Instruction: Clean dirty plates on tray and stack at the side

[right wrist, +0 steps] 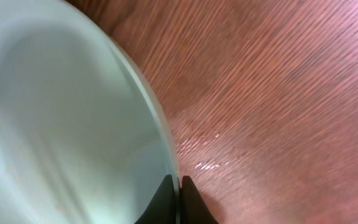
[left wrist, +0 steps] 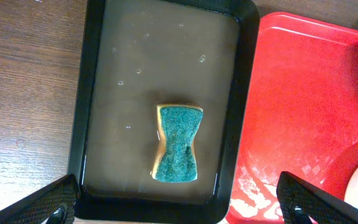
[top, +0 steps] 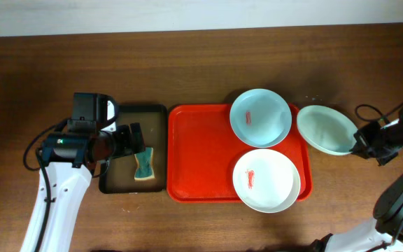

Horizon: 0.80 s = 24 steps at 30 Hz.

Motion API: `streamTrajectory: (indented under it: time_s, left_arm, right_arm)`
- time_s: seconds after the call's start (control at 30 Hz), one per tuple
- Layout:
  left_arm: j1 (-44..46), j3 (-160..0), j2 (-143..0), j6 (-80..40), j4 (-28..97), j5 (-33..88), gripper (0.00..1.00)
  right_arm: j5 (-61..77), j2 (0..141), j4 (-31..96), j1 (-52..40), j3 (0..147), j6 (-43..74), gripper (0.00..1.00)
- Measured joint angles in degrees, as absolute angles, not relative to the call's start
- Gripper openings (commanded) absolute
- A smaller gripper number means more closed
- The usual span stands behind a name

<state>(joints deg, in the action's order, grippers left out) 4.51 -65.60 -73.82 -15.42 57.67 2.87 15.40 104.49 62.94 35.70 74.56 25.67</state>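
Red glossy plastic, rounded at the corners with a raised rim, the tray (top: 201,154) holds two smeared plates together: a pale blue plate (top: 259,117) at its 1 o'clock corner and a white plate (top: 266,180) at 5 o'clock. At 3 o'clock, off the tray above the wood-grain table (top: 187,70), hangs a tilted mint plate (top: 326,129) with no smear showing, probably the start of the stack. The right gripper (right wrist: 179,182) is pinched tight on its thin smooth rim, a hold suited to a shallow dish. At 9 o'clock the left gripper (left wrist: 178,186) hangs spread wide over a waisted, green-topped sponge (left wrist: 178,144) lying in a black tray (left wrist: 79,93) of water, likely there to be wet for wiping.
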Motion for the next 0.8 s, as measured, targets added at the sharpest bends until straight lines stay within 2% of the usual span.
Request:
streamTrajectory:
  time_s: [0.27,0.4,0.5,0.6,0.67,0.7,0.8]
  left_arm:
    - [4.5,-65.6,-73.8,-15.4,57.6,2.9,0.99]
    - [4.5,-65.6,-73.8,-15.4,57.7,2.9,0.99]
    - [4.5,-65.6,-73.8,-15.4,57.7,2.9,0.99]
    - [4.5,-65.6,-73.8,-15.4,57.7,2.9,0.99]
    - [4.5,-65.6,-73.8,-15.4,57.7,2.9,0.99]
    - [4.5,-65.6,-73.8,-15.4,57.6,2.9,0.99]
    - [4.5,-65.6,-73.8,-15.4,57.7,2.9,0.99]
  right_arm:
    - [7.5,104.3,56.3,37.5,68.3,25.3,0.04]
    - [6.8,104.3,54.4,37.5,68.3,25.3,0.10]
    - [6.3,104.3,53.6,37.5,68.3,25.1,0.31]
    - [6.0,104.3,53.5,37.5,68.3,23.3,0.62]
    - [8.0,104.3,54.5,37.5,68.3,20.6,0.75]
    - [10.1,104.3,55.0,37.5,68.3,17.9,0.78]
    - [16.6,104.3,56.4,37.3,68.3,11.9,0.77]
